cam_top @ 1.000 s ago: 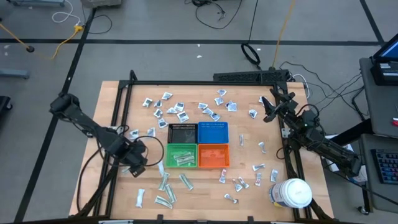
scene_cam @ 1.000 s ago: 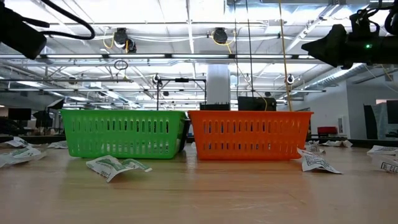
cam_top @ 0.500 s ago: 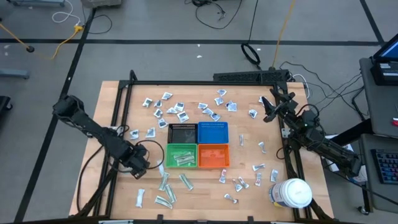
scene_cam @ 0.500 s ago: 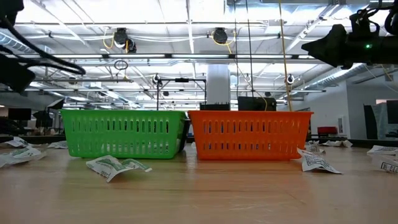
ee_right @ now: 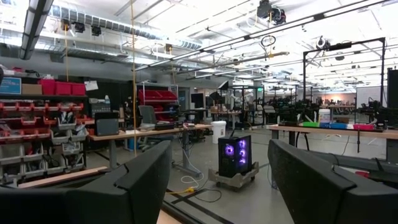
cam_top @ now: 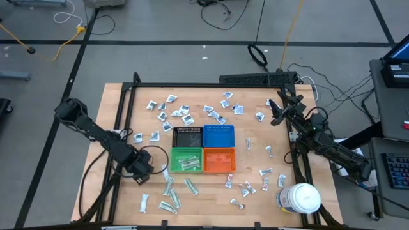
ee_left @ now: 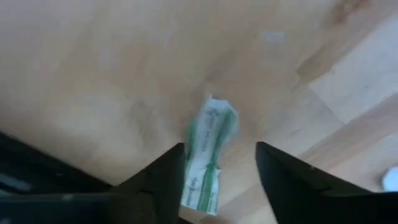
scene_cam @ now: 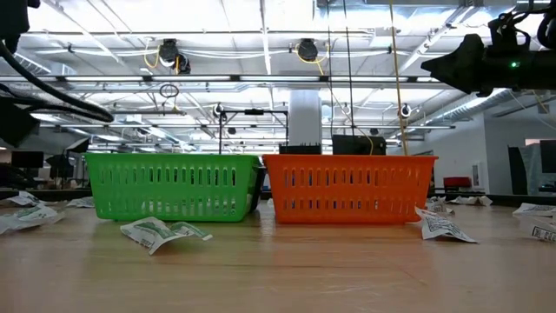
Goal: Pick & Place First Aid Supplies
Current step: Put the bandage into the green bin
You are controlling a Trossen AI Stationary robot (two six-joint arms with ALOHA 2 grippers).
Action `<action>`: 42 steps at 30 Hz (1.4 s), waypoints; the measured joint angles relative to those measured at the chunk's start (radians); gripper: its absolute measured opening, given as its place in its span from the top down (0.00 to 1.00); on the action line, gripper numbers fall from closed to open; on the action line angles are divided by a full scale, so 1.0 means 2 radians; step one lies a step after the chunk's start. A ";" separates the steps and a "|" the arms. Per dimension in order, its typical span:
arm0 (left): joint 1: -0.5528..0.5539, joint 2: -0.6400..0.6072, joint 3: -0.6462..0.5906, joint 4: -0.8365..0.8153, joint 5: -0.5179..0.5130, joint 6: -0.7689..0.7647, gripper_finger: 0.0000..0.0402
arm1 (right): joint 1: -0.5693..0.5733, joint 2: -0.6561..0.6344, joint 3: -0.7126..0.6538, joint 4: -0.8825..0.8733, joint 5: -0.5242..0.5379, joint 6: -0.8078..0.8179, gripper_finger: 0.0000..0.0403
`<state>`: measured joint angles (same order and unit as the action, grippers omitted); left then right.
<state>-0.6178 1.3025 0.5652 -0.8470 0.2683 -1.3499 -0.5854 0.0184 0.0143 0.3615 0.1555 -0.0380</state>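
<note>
Left gripper (ee_left: 217,168) low over a green-printed packet (ee_left: 208,158) near the table's front left, fingers spread to either side of it.

The long packet lies flat on the wooden table (cam_top: 128,207), between the two dark fingers (ee_left: 161,177) and not yet pinched; it sits just left of the green bin (cam_top: 186,159), which already holds a few strips. Being thin and flat, it may slide out or get pressed down rather than lifted if the fingers meet above its edges. More packets (cam_top: 169,191) lie scattered around the four bins, many beyond the black bin (cam_top: 187,137). The right gripper (cam_top: 276,112) waits at the far right edge, raised, fingers wide apart.
</note>
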 joint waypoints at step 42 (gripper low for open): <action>-0.002 -0.078 0.105 -0.182 -0.014 0.085 1.00 | 0.000 0.000 0.000 0.000 0.000 0.000 0.35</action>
<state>-0.6217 1.1468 0.7742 -1.2107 0.2402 -1.1804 -0.5854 0.0185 0.0142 0.3612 0.1555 -0.0380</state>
